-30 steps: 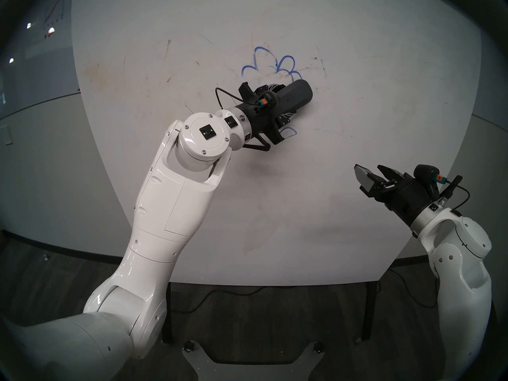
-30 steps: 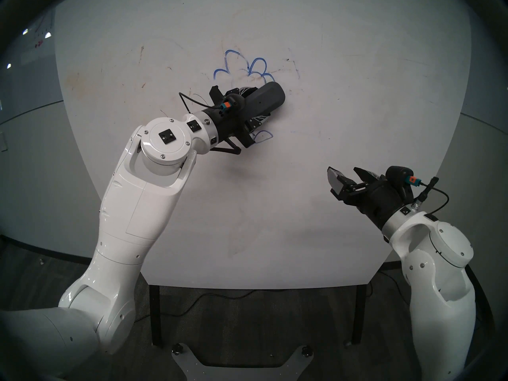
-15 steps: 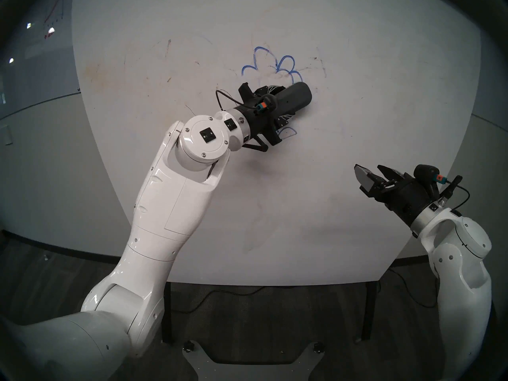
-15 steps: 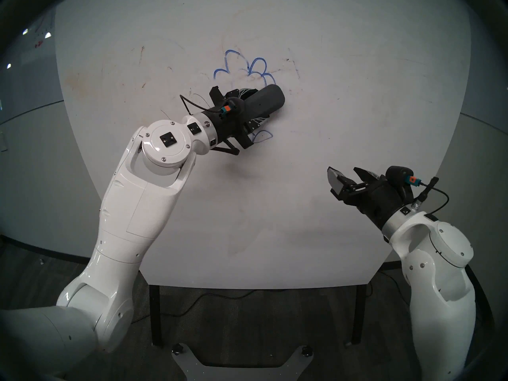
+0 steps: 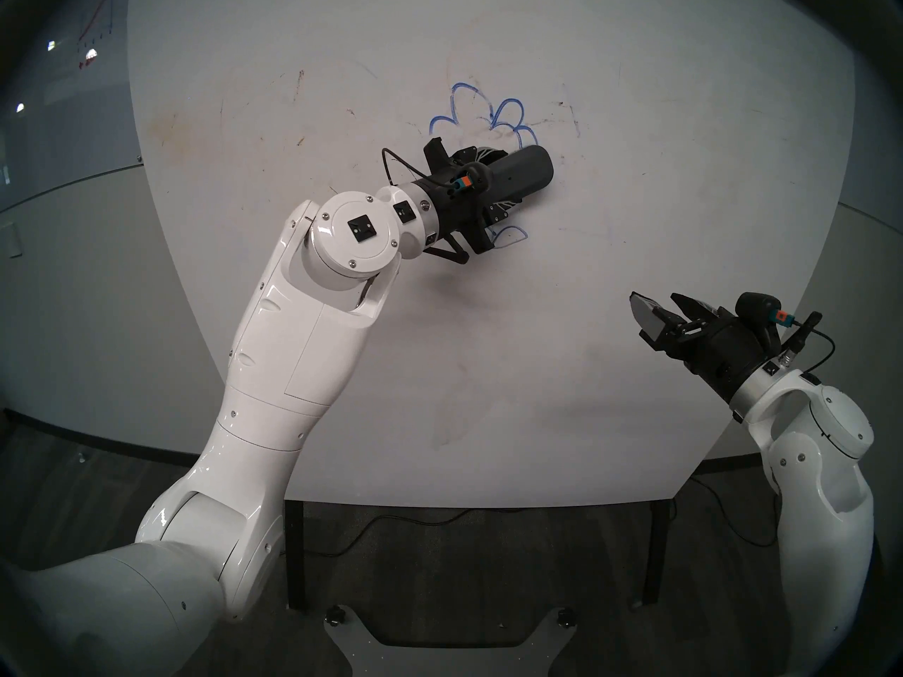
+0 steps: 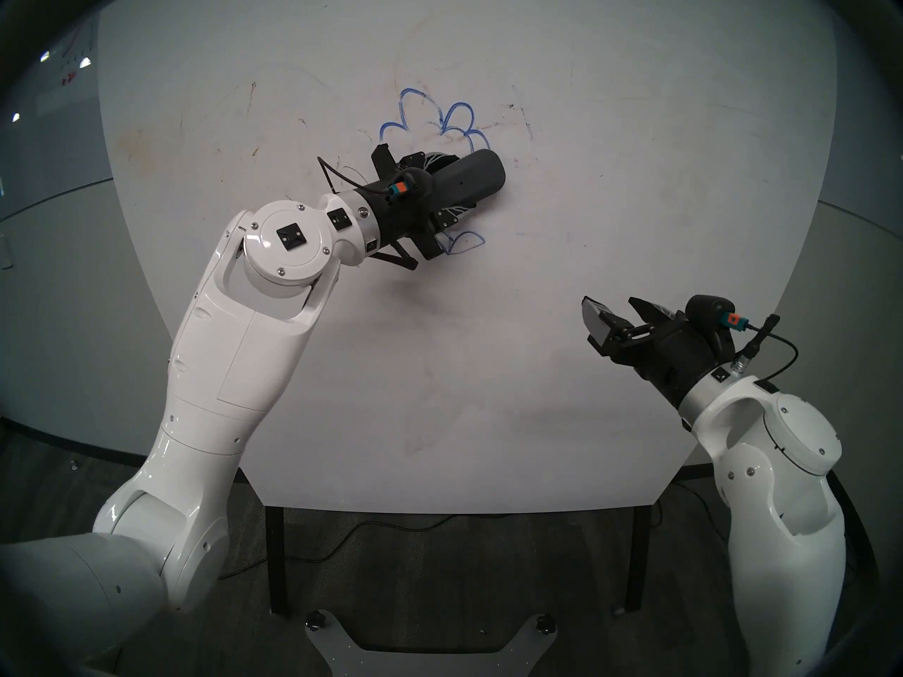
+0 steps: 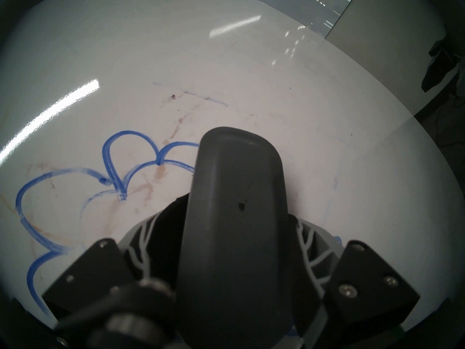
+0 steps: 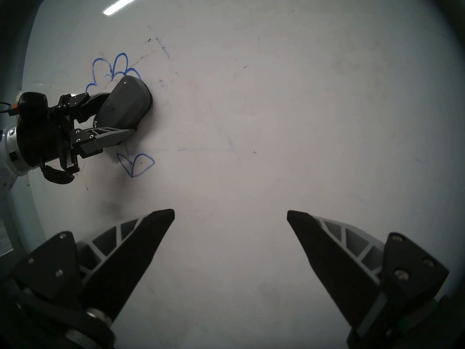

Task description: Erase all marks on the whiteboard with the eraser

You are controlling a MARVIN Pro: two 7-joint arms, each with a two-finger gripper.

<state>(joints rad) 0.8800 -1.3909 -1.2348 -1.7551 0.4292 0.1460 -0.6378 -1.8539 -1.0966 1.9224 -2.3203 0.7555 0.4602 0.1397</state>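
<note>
**Left arm shifts, eraser on the flower**

Since a second ago the left arm's elbow and wrist housing have swung a little toward the view's left and upward in the head views, and more of the lower leaf now shows past the gripper; the eraser's tip sits at almost the same spot.

Nearest the robot, the right gripper (image 8: 230, 215) hangs in front of the board's lower right, its jaws spread wide with nothing between them, and has not moved.

Farther in, the left gripper (image 5: 503, 182) is clamped on the eraser (image 5: 525, 173), one finger on each long side. The eraser is a dark grey oblong block with a small dot on top, its far end laid against the whiteboard (image 5: 684, 221) just below the petals.

On the board, the marks (image 5: 464, 107) are thin blue lines: three or four petal loops above the eraser, the rightmost one partly hidden behind its tip, and a pair of leaves (image 8: 136, 164) below the gripper. Between petals and leaves the gripper and eraser cover most of the surface, so only a short piece of the stem can be seen, just above the leaves. Brown smudges and short dark scratches are scattered around the drawing.
</note>
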